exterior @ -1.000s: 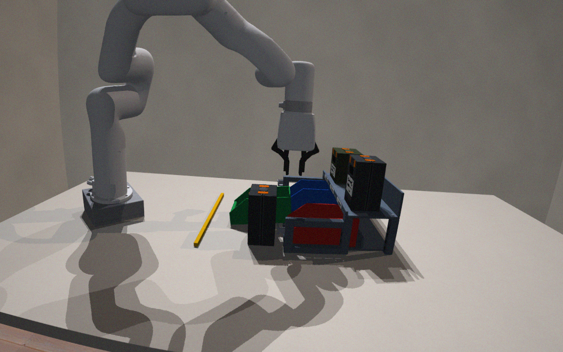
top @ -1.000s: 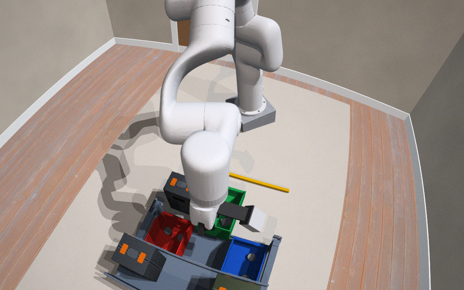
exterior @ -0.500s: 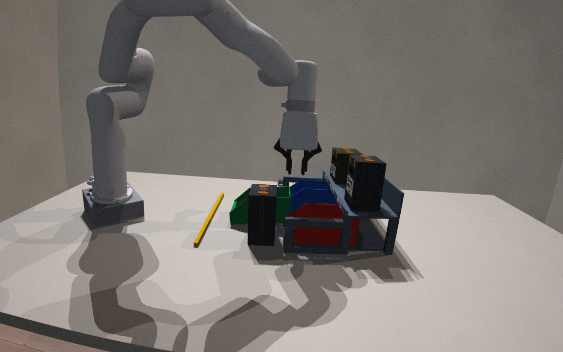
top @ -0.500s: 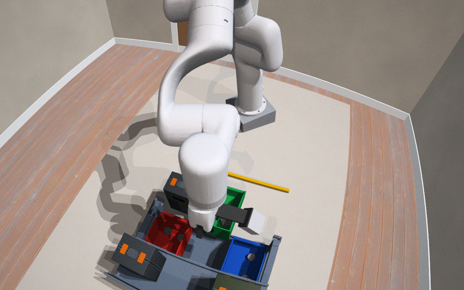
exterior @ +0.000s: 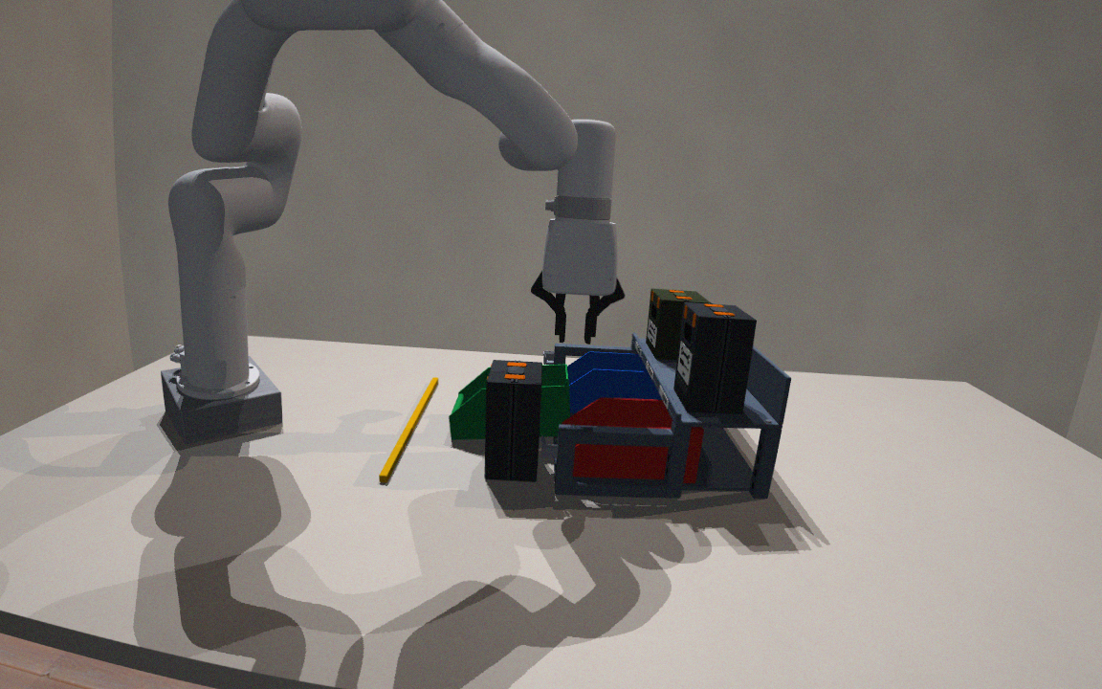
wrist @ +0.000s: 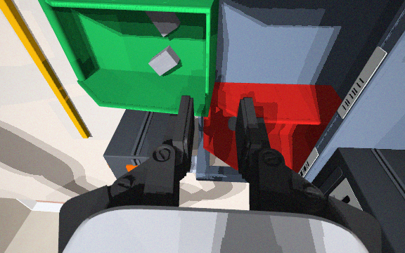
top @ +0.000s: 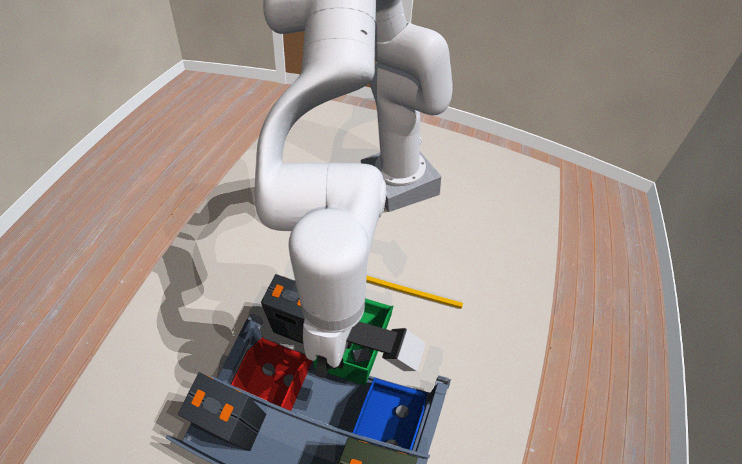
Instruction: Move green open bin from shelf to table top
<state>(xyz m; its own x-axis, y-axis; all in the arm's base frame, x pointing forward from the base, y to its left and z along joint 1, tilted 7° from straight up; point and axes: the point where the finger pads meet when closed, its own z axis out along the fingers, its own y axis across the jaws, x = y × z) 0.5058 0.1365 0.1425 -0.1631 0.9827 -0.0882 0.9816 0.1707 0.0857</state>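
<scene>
The green open bin stands upright in front of the shelf, its rear close to the shelf's front edge. Whether it touches the shelf or rests wholly on the table is hidden. Grey parts lie in it, one a pale block. The red bin and the blue bin are on the shelf's lower level, looking level, open fronts out. My gripper is partly open and empty, above the bins near the gap between green and red.
A black case stands beside the green bin. A yellow bar lies on the table before it. Another dark case and an olive case stand on the shelf's upper deck.
</scene>
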